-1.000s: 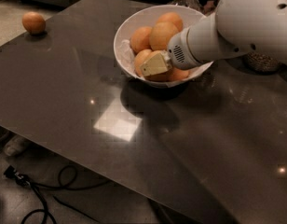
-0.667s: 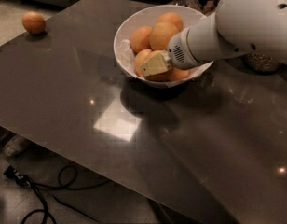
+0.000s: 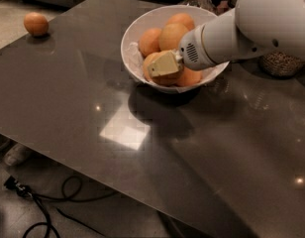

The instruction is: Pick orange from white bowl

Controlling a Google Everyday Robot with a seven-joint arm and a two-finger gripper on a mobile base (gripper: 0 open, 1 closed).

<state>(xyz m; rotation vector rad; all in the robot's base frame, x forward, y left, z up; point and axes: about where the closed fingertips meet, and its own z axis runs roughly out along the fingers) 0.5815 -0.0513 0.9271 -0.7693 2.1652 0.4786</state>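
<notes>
Wide glossy white bowl (image 3: 128,38), dark polished desk (image 3: 83,133). Beige pincer (image 3: 165,64) against front round orange (image 3: 153,59), apparently touching; its grip cannot be told. Lift outstanding.

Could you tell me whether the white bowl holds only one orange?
No, the white bowl holds several oranges, and the gripper sits over the front ones.

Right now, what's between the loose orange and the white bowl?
Only bare tabletop between the loose orange and white bowl, camera view. The gripper is inside the bowl, among its oranges.
</notes>
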